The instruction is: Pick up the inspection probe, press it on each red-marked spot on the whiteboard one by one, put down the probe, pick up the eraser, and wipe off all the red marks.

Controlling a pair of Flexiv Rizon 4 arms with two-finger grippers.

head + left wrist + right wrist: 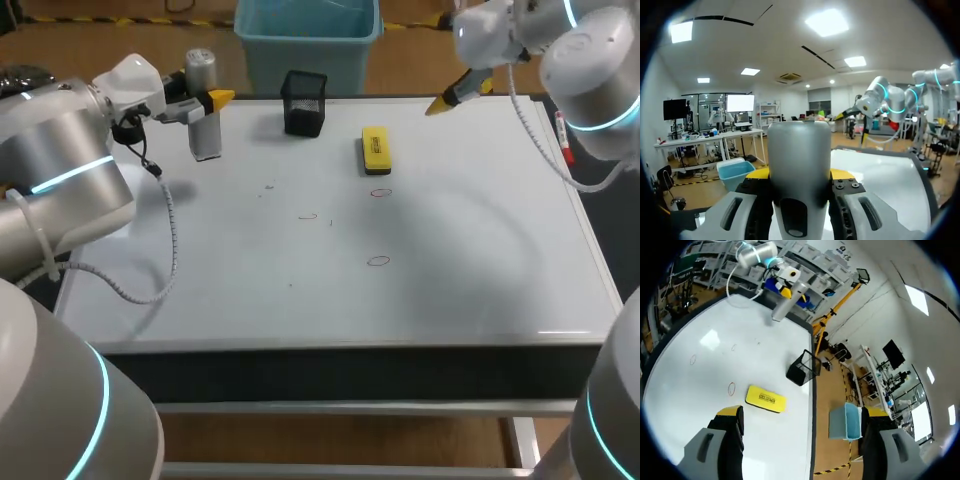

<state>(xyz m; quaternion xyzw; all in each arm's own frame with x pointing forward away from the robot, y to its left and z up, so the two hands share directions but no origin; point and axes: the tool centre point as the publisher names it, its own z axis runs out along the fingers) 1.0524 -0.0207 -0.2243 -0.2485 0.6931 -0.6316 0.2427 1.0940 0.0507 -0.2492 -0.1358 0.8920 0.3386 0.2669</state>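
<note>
eraser (375, 151) on whiteboard (450, 250), right of holder (304, 103); probe (203, 118) left, perhaps lifted.

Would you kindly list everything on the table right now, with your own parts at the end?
whiteboard: one, white, covering the tabletop
red marks: three small rings, red, around the board's middle, one just in front of the eraser
eraser: one, yellow, lying flat at the far middle of the board
mesh pen holder: one, black, at the board's far edge, left of the eraser
inspection probe: one, silver-grey, upright at the far left, held in the left gripper
left gripper: one, yellow-tipped, shut on the probe
right gripper: one, yellow-tipped, open and empty, above the far right of the board
</note>
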